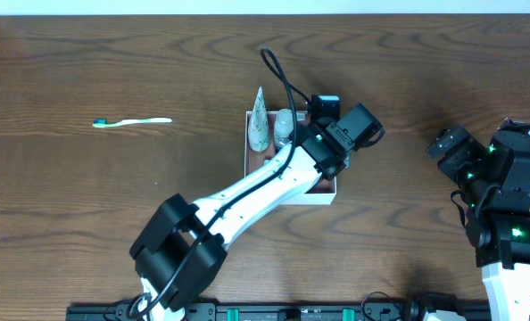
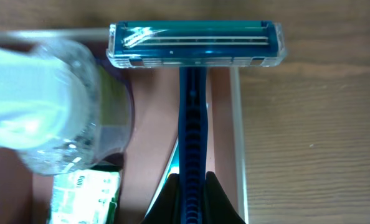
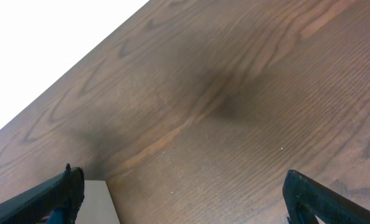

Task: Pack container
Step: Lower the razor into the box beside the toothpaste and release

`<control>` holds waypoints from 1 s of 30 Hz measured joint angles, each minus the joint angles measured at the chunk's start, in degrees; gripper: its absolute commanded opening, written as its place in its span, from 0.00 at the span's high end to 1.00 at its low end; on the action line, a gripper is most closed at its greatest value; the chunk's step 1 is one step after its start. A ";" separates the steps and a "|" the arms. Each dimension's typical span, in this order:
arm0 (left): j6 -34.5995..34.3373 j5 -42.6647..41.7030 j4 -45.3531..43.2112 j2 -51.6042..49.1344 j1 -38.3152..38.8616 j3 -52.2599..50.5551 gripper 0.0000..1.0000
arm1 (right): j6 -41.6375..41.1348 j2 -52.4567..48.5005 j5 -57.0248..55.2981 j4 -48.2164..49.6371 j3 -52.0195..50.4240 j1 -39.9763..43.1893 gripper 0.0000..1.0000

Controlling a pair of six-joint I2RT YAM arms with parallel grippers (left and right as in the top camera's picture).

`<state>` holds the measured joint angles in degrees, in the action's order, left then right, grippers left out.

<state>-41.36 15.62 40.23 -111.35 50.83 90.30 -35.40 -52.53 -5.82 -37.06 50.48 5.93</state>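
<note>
The container (image 1: 324,197) is a white-walled shallow box at the table's middle; its pinkish-brown floor (image 2: 154,118) and right wall (image 2: 237,124) show in the left wrist view. My left gripper (image 1: 323,111) hangs over its far right part, shut on the blue handle of a razor (image 2: 192,124) between its fingers (image 2: 191,202). The razor's clear-capped teal head (image 2: 195,43) lies over the far wall. In the box stand a clear bottle (image 1: 285,126) (image 2: 54,106) and a white-green tube (image 1: 260,120). My right gripper (image 1: 447,144) (image 3: 185,205) is open and empty above bare table at the right.
A green-and-white toothbrush with a blue head (image 1: 131,121) lies on the wooden table far left of the box. A green-printed white packet (image 2: 85,196) lies in the box near the bottle. A pale flat surface (image 3: 98,202) shows by the right gripper's left finger.
</note>
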 measured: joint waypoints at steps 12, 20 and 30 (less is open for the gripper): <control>-0.50 -2.45 0.00 -0.85 0.00 -0.07 0.87 | 0.00 0.00 -0.02 0.00 0.00 0.00 0.01; -0.76 -3.26 -0.02 -0.85 0.00 -0.07 0.83 | 0.00 0.00 -0.02 0.00 0.00 0.00 0.01; -0.15 -3.28 -0.57 -0.85 0.00 -0.07 0.79 | 0.00 0.00 -0.02 0.00 0.00 0.00 0.01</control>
<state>-41.52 12.34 39.66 -112.20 50.83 90.24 -35.40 -52.53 -5.85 -37.06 50.48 5.93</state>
